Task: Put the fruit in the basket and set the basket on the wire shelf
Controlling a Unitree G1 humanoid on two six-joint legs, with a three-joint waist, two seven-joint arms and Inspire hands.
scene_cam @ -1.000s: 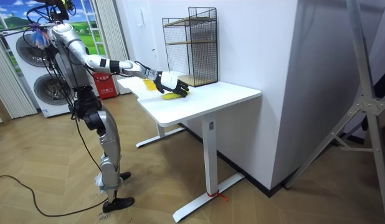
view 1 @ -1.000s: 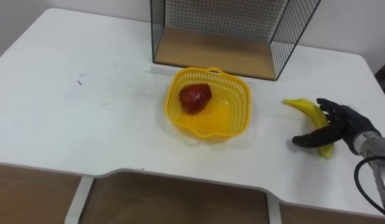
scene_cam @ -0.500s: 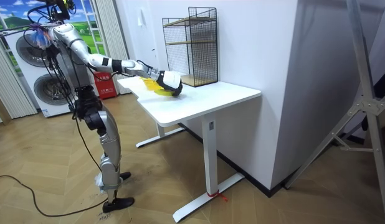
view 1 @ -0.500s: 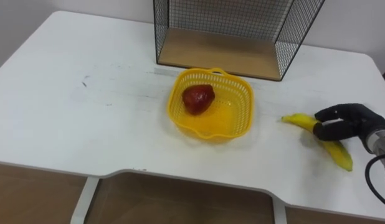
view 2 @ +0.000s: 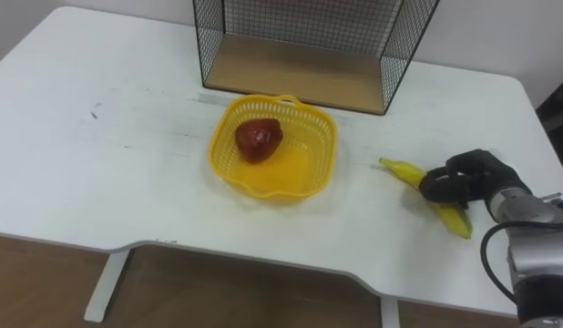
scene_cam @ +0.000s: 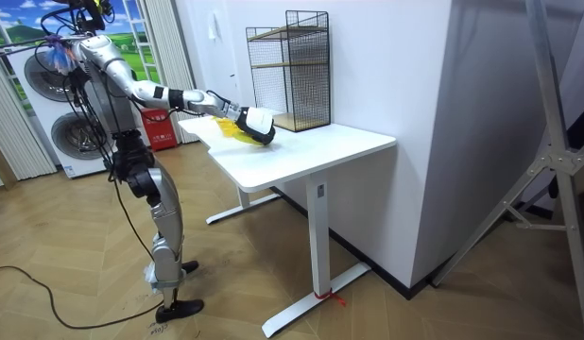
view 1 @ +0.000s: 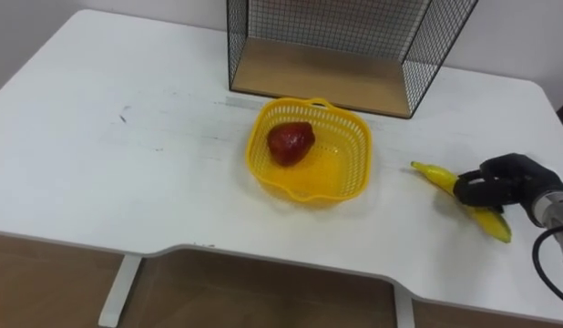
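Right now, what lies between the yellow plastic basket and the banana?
Nothing: the left eye view shows bare white table between the yellow plastic basket and the yellow banana.

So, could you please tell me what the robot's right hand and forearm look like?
The right hand is matt black, with slim fingers and a rounded back. Behind it sits a silver-grey metal wrist cuff, then a grey cylindrical forearm. A thin black cable loops alongside the wrist. In the room view, the hand's back shows white.
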